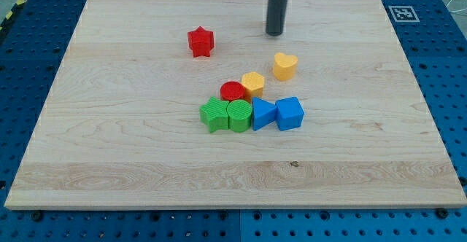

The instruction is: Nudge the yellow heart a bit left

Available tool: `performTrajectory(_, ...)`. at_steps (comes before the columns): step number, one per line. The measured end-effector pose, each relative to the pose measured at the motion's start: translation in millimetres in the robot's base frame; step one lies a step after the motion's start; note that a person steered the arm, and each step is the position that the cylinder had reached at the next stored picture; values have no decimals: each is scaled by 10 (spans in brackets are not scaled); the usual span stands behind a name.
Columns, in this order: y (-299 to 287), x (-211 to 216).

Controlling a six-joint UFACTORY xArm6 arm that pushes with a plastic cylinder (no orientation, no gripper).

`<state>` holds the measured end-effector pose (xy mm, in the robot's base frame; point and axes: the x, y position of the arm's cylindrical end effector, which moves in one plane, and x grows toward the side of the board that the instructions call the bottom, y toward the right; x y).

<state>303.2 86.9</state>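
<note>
The yellow heart (284,65) lies on the wooden board (109,147), a little right of the board's middle. My tip (274,33) stands above it in the view, slightly to its left, apart from it by a small gap. Below-left of the heart a cluster sits tight together: a yellow hexagon (253,83), a red cylinder (233,91), a green star (214,114), a green cylinder (238,115), a blue triangle (262,114) and a blue cube (290,113). A red star (200,41) lies alone at the upper left.
The board rests on a blue perforated table (29,60). A black-and-white marker tag (403,13) sits at the board's upper right corner.
</note>
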Motion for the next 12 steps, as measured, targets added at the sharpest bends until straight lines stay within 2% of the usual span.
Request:
performTrajectory(1, 296, 16)
performTrajectory(3, 664, 454)
performTrajectory(12, 268, 1219)
